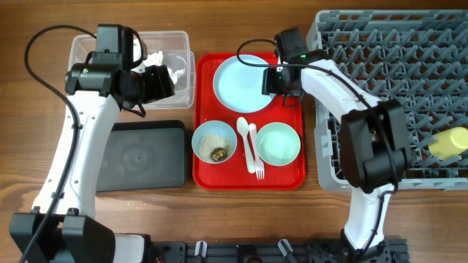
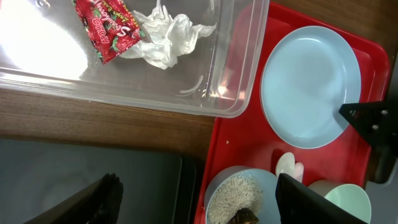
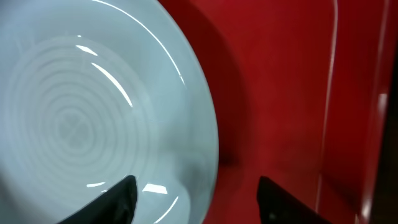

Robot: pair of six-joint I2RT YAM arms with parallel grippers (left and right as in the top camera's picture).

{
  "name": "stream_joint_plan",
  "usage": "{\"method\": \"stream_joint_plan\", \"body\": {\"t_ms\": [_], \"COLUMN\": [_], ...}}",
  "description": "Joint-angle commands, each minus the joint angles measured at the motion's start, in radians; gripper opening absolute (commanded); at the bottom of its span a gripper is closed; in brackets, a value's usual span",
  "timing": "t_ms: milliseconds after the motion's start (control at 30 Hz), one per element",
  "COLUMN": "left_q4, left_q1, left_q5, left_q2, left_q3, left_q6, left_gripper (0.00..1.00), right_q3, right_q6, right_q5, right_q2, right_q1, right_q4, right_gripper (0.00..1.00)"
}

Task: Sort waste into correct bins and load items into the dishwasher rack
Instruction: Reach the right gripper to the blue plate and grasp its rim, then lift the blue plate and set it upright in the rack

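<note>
Sorting at the table: the right gripper (image 3: 194,186) hangs spread wide over the 3 o'clock rim of the pale blue plate (image 1: 241,82). One finger is above the plate's face and the other above the bare red serving tray (image 1: 290,177). It grasps nothing, and whether either finger touches the plate cannot be told. The plate lies flat at the tray's 12 o'clock end.

The left gripper (image 2: 196,183) is likewise released and empty, poised over the 4 o'clock corner of the clear tub (image 1: 88,51). Inside the tub the red wrapper (image 2: 106,28) and the crumpled white tissue (image 2: 168,37) lie touching each other.

At the tray's 7 o'clock sits the crumb bowl (image 1: 199,135), holding white crumbs (image 1: 210,137) and a brown food bit (image 1: 219,154). The empty bowl (image 1: 278,143) sits at 5 o'clock, with the white spoon (image 1: 244,133) and fork (image 1: 256,157) side by side between the two.

The black tray (image 1: 139,155) lies at 6 o'clock of the tub. The dishwasher rack (image 1: 395,66) stands at 3 o'clock of the red tray, with the yellow cup (image 1: 447,142) at its 4 o'clock edge.
</note>
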Motion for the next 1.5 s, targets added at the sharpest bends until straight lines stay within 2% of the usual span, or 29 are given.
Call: {"method": "stream_joint_plan", "body": {"t_ms": [0, 33, 133, 533, 733, 833, 933, 1033, 1233, 1467], "left_q4": [-0.001, -0.001, -0.001, -0.001, -0.001, -0.001, 0.000, 0.000, 0.000, 0.000], "left_q1": [0.004, 0.004, 0.004, 0.004, 0.004, 0.004, 0.004, 0.004, 0.004, 0.004], "left_q5": [-0.010, -0.010, -0.010, -0.010, -0.010, -0.010, -0.010, -0.010, -0.010, -0.010], "left_q2": [-0.021, -0.021, -0.021, -0.021, -0.021, -0.021, -0.021, -0.021, -0.021, -0.021], "left_q3": [0.001, 0.001, 0.001, 0.001, 0.001, 0.001, 0.001, 0.001, 0.001, 0.001], "left_q6": [0.002, 0.002, 0.002, 0.002, 0.002, 0.002, 0.002, 0.002, 0.002, 0.002], "left_gripper": [0.80, 0.81, 0.80, 0.81, 0.81, 0.81, 0.81, 0.81, 0.80, 0.81], "right_q3": [0.005, 0.005, 0.005, -0.050, -0.052, -0.039, -0.006, 0.011, 0.011, 0.011], "right_q6": [0.056, 0.056, 0.069, 0.134, 0.169, 0.150, 0.063, -0.051, -0.327, -0.694], "right_q5": [0.040, 0.041, 0.042, 0.042, 0.037, 0.024, -0.001, 0.005, 0.173, 0.409], "right_q2": [0.032, 0.032, 0.032, 0.033, 0.033, 0.021, -0.039, -0.196, -0.523, -0.626], "right_q1": [0.008, 0.008, 0.008, 0.008, 0.008, 0.006, -0.011, -0.050, -0.215, -0.479], "right_q4": [0.016, 0.017, 0.021, 0.053, 0.079, 0.098, 0.093, 0.102, 0.157, 0.314], "right_gripper": [0.56, 0.52, 0.31, 0.19, 0.04, 0.04, 0.04, 0.04, 0.04, 0.04]}}
